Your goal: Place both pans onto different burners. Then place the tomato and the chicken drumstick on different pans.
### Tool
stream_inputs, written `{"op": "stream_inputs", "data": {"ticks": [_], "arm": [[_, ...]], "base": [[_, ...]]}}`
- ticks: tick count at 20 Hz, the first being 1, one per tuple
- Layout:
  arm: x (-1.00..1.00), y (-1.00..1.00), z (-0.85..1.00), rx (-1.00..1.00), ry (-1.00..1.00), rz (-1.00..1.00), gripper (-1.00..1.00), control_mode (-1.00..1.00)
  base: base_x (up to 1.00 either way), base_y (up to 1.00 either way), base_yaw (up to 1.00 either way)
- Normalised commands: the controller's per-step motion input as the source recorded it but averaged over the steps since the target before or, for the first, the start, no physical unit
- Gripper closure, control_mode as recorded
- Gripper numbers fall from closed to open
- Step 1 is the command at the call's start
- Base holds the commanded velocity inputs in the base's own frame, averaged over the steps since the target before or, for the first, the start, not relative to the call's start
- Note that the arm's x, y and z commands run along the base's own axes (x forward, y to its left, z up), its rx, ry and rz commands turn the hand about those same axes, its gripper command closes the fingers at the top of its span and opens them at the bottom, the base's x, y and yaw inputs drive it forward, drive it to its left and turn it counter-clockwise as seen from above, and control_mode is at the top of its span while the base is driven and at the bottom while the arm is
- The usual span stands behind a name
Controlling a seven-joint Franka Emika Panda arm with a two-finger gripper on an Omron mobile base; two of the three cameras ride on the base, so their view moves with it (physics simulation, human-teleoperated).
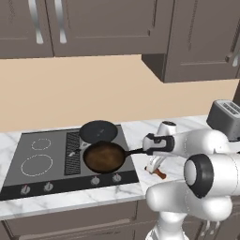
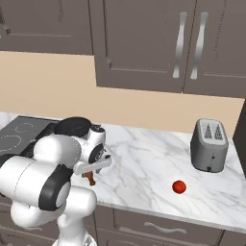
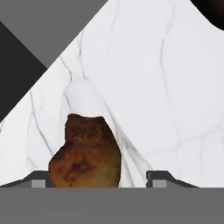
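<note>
Down low at the counter, the gripper point(image 1: 153, 167) sits right over the chicken drumstick point(image 3: 85, 153), and in the hand view the meat lies between the two finger tips point(image 3: 38, 183), crowding the left one with a gap to the right; jaws part-way apart, a firm grip I cannot tell. In the left base view the bone end pokes out at 4 o'clock of the gripper on the marble counter point(image 1: 140, 131). The brown pan point(image 1: 104, 157) sits on the cooktop point(image 1: 28, 180) at 9 o'clock of the hand, the black skillet point(image 1: 97, 131) behind it at 11. Far off toward 3 o'clock, the tomato point(image 2: 178, 187) rests alone, the toaster point(image 2: 209, 145) beyond it.
</note>
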Motion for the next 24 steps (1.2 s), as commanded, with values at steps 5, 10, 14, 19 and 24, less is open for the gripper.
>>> {"op": "stream_inputs", "data": {"ticks": [5,10,14,19,24], "arm": [[-0.03,0.17,-0.52,0.0,0.0,0.0,-1.0,-1.0],[-0.1,0.19,-0.48,0.0,-0.01,0.0,1.0,-1.0],[-0.01,0.05,-0.04,0.0,0.0,0.0,1.0,-1.0],[-0.16,0.03,0.2,0.0,-0.03,0.0,1.0,-1.0],[-0.15,0.01,0.28,0.0,-0.07,0.0,1.0,-1.0]], "base": [[0.0,0.0,0.0],[0.0,0.0,0.0],[0.0,0.0,0.0],[0.0,0.0,0.0],[0.0,0.0,0.0]]}}
